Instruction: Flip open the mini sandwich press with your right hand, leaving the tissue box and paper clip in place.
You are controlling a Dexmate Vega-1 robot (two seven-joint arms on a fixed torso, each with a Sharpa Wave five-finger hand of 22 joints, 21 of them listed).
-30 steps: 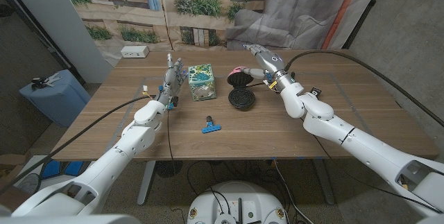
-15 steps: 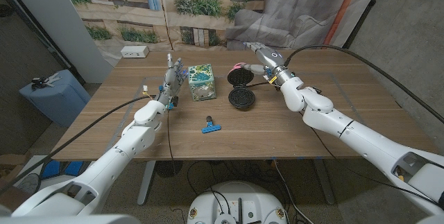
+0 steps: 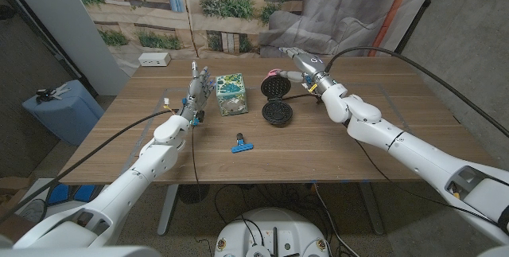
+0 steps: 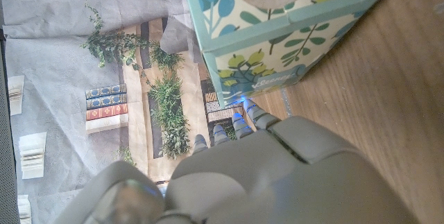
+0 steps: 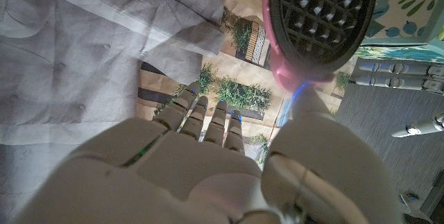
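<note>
The mini sandwich press stands open in the head view. Its black ribbed base (image 3: pixel 277 114) lies on the table and its pink-rimmed lid (image 3: pixel 274 87) is tipped up behind it. My right hand (image 3: pixel 301 62) is behind the lid with fingers stretched out; in the right wrist view the thumb (image 5: pixel 326 134) touches the pink rim of the lid (image 5: pixel 320 12). The teal tissue box (image 3: pixel 231 94) sits left of the press. My left hand (image 3: pixel 197 90) stands upright beside the box with fingers apart, holding nothing. A blue paper clip (image 3: pixel 242 144) lies nearer the front edge.
A white block (image 3: pixel 154 59) lies at the table's far left corner. A small black object (image 3: pixel 362 104) sits on the table beside my right forearm. A blue bin (image 3: pixel 64 110) stands on the floor left of the table.
The lid has moved only a little. My right hand has moved slightly with it. The left hand, tissue box and paper clip have stayed put.
</note>
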